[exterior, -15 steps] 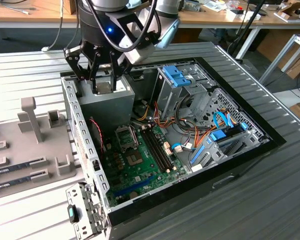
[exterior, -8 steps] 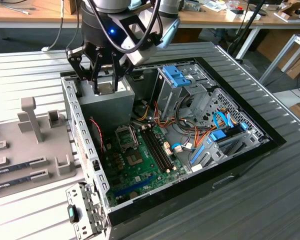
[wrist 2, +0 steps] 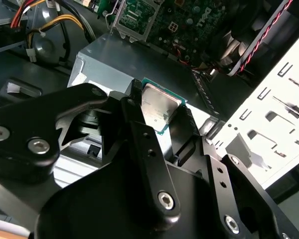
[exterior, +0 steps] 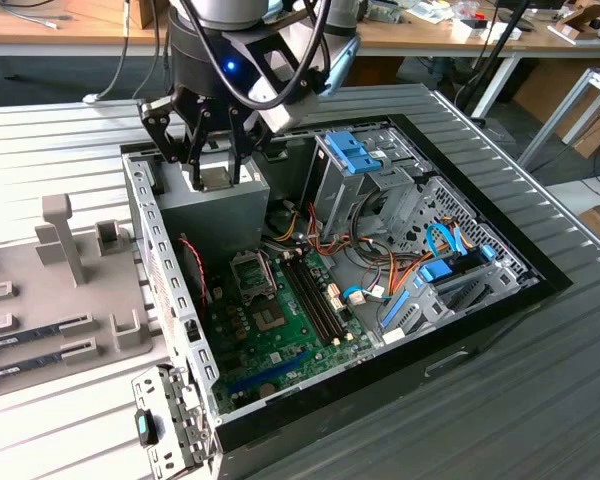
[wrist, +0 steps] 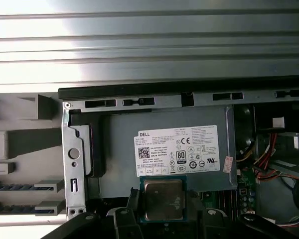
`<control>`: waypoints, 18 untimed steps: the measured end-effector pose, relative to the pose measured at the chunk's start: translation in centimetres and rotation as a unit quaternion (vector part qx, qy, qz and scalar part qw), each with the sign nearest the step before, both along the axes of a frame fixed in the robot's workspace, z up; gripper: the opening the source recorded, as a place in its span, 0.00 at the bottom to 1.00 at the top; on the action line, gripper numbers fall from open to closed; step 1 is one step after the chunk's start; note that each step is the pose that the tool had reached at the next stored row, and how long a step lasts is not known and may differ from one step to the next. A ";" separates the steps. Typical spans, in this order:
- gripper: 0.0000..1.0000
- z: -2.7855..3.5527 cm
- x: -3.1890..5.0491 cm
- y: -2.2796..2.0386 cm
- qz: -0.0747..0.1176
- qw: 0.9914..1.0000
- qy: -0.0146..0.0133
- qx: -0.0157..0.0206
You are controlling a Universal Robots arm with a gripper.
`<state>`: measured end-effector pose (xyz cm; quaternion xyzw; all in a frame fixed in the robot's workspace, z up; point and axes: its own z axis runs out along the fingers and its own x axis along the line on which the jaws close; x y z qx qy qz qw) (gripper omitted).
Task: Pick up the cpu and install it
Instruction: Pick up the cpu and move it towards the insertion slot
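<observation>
My gripper (exterior: 212, 165) is shut on the cpu (exterior: 213, 178), a small square chip with a silver top and a thin green rim. In both wrist views the black fingers (wrist: 132, 201) clamp two opposite edges of the cpu (wrist: 163, 199) (wrist 2: 159, 105). It hangs above the grey power supply (exterior: 215, 220) (wrist: 159, 129) at the back corner of the open computer case (exterior: 170, 300). The empty socket (exterior: 250, 272) (wrist 2: 134, 17) lies on the green motherboard (exterior: 280, 335), nearer the exterior camera than the gripper.
Dark memory slots (exterior: 315, 295) run beside the socket. Bundled cables (exterior: 380, 270) and blue-latched drive cages (exterior: 355, 155) take up the case's side toward the exterior view's right. A grey holder tray (exterior: 50, 290) with memory sticks (exterior: 35, 335) sits at the exterior view's left.
</observation>
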<state>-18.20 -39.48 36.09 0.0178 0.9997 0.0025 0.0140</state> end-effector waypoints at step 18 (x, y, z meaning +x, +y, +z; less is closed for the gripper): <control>0.47 -0.52 1.03 -0.09 0.000 1.000 0.000 0.000</control>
